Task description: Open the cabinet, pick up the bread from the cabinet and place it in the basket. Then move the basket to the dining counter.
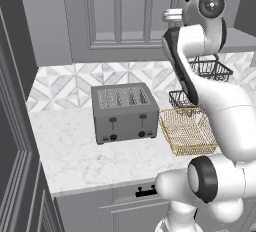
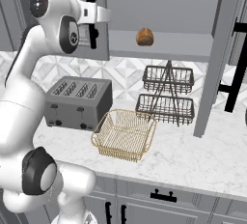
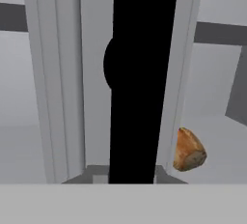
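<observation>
Our jaws are closed on the black bar handle (image 3: 140, 73) of the cabinet (image 1: 120, 16) door. We should pull steadily along the door's arc, keeping the grip square (no twisting). The handle's long axis runs vertically. Beyond it, the bread (image 2: 144, 36) sits on the cabinet shelf, above the basket (image 2: 124, 134) on the worktop (image 2: 193, 155).

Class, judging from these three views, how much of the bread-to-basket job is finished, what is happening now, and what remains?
Done: the right cabinet door stands open, showing the bread on the shelf. In hand: the tool is shut on the left door's black handle. Left: the bread has to go into the basket, empty beside the toaster; then the basket goes to the dining counter.
</observation>
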